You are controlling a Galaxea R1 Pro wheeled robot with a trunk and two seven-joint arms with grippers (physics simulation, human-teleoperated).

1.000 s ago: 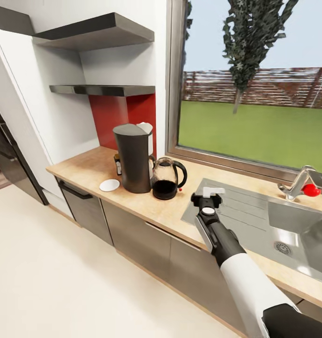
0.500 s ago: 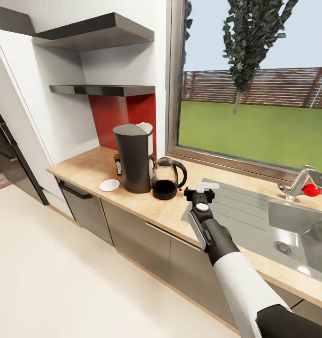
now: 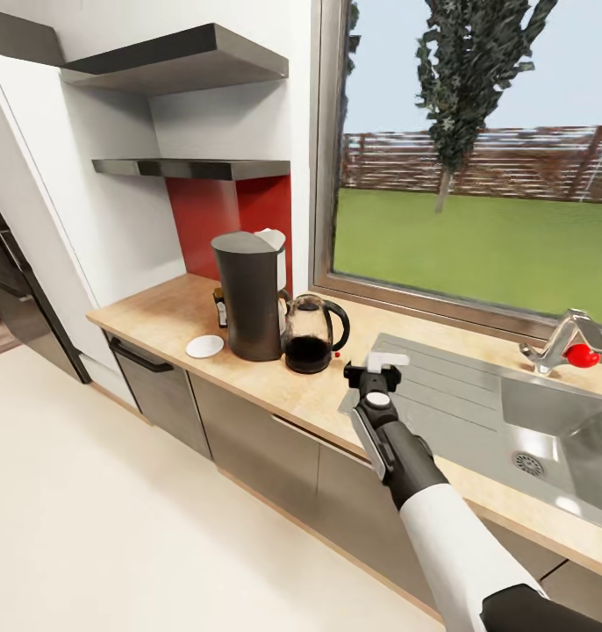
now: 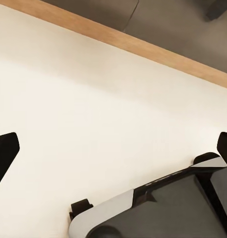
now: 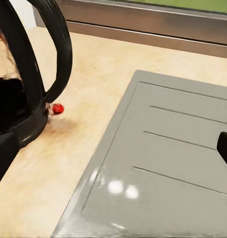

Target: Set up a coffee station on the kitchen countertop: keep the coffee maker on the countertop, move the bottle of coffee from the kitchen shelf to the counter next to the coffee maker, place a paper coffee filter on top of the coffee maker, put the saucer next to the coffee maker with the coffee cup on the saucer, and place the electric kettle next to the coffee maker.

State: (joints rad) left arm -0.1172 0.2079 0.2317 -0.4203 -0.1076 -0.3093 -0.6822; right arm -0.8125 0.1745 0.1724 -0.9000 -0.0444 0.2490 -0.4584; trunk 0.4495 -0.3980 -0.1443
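The dark coffee maker (image 3: 248, 298) stands on the wooden countertop (image 3: 161, 320) with a white paper filter (image 3: 270, 239) on its top. A small bottle of coffee (image 3: 220, 307) stands at its left rear, and a white saucer (image 3: 204, 346) lies in front on the left. The glass electric kettle (image 3: 311, 335) (image 5: 24, 84) with a black handle sits right of the coffee maker. My right gripper (image 3: 376, 367) (image 5: 113, 153) hovers open and empty just right of the kettle, over the sink's drainboard edge. My left gripper (image 4: 113, 153) is open above the floor.
A steel sink (image 3: 547, 421) with drainboard (image 5: 163, 163) and a faucet (image 3: 564, 344) takes up the counter's right part. Two dark shelves (image 3: 191, 167) hang above the counter's left end. A window ledge (image 3: 424, 303) runs behind. My base (image 4: 163, 203) is over the pale floor.
My right gripper has shifted a little to the left, closer to the kettle. The things on the counter have not moved.
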